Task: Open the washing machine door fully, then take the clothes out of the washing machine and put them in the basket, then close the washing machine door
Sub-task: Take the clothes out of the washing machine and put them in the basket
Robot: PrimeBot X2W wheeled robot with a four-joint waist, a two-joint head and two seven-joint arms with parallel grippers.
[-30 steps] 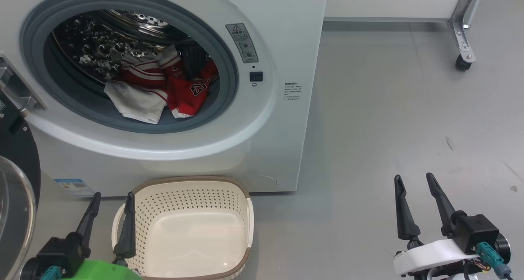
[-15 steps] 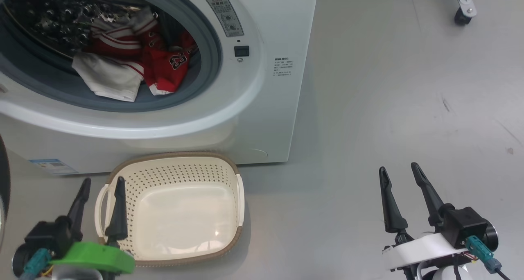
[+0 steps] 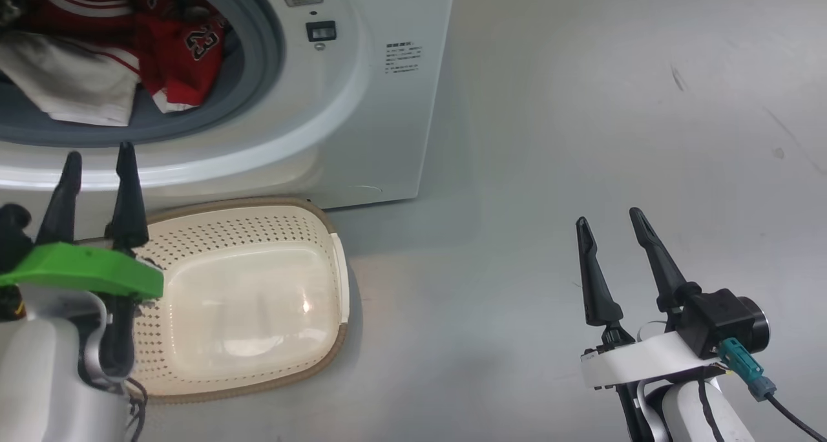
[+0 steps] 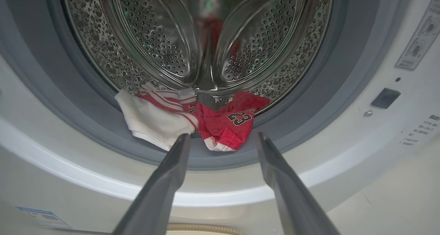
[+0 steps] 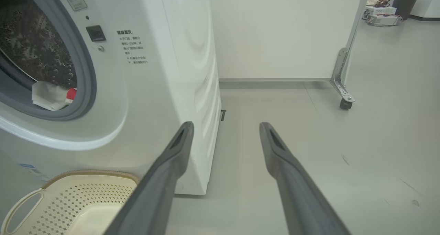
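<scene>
The white washing machine [image 3: 362, 93] fills the upper left of the head view, its opening uncovered; the washing machine door is out of view. The clothes [image 4: 227, 125], a red jersey with "23" and a white cloth with red stripes [image 4: 151, 121], lie at the front of the steel drum [image 4: 154, 39]. They also show at the top left as clothes [image 3: 168, 54]. My left gripper [image 3: 98, 154] is open, raised before the machine's lower front rim, and in its wrist view the left gripper [image 4: 223, 135] points at the clothes, short of them. The cream basket [image 3: 258, 203] stands empty below. My right gripper [image 3: 609, 217] hangs open over bare floor.
The basket [image 5: 68, 197] sits against the machine's front [image 5: 172, 56]. Grey floor stretches to the right of the machine. A metal leg on a caster [image 5: 343, 97] stands at a white wall panel further back, with boxes and a dark bin beyond.
The head camera has tipped down and turned right, shifting the whole picture. My left gripper has moved from beside the basket to the drum opening's lower rim. The right gripper has hardly moved.
</scene>
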